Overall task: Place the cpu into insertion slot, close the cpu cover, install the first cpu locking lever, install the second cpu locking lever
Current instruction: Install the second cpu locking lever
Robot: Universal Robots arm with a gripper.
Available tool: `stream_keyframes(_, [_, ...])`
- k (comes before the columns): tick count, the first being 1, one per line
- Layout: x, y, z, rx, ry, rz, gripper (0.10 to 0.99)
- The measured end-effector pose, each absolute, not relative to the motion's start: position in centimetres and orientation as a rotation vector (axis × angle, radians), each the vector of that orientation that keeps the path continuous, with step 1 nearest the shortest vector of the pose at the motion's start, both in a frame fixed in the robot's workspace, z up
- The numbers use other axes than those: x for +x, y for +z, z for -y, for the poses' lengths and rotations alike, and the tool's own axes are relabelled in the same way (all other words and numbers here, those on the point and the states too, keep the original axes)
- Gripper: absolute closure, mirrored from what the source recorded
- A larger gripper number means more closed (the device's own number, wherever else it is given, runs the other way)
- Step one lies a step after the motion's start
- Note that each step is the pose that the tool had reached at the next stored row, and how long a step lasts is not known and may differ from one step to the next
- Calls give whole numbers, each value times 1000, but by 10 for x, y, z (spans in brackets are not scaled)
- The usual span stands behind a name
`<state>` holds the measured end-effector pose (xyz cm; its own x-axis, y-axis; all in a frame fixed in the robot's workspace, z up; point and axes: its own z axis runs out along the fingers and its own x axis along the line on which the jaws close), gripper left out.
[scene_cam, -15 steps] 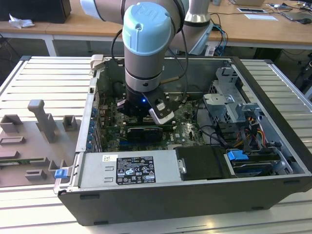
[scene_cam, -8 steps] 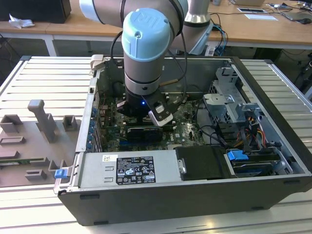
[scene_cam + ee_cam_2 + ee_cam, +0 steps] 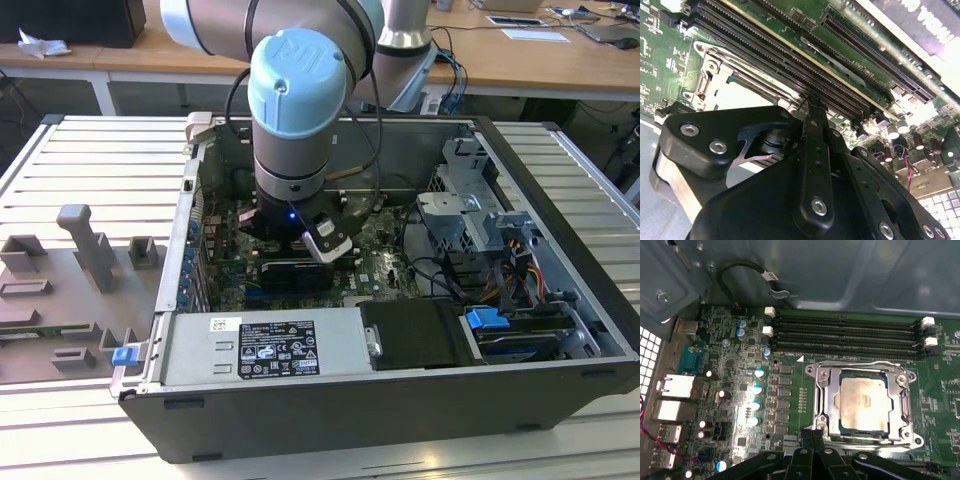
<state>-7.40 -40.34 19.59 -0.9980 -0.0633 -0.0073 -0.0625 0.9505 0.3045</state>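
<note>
Two steps look done: cpu (image 3: 863,399) sits in the insertion slot (image 3: 826,405) mid-motherboard (image 3: 790,340), cpu cover (image 3: 900,390) down over it. Levers' state unclear. Tool (image 3: 812,437) hovers just beside the socket edge, fingers pressed together, pinching nothing.

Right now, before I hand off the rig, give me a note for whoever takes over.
Tool: low over the motherboard, at the socket's edge; shut, holding nothing.
The cpu sits in the insertion slot, with the cpu cover down flat around it.
Done: cpu placed, cover closed.
Left: locking levers lie along the cover's sides; I cannot tell whether either is latched.
</note>
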Motion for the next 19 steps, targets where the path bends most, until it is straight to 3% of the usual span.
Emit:
stream_keyframes(7, [-77,193,402,100,-505,3097,976])
stream_keyframes(19, [-78,217,402,100,-505,3097,976])
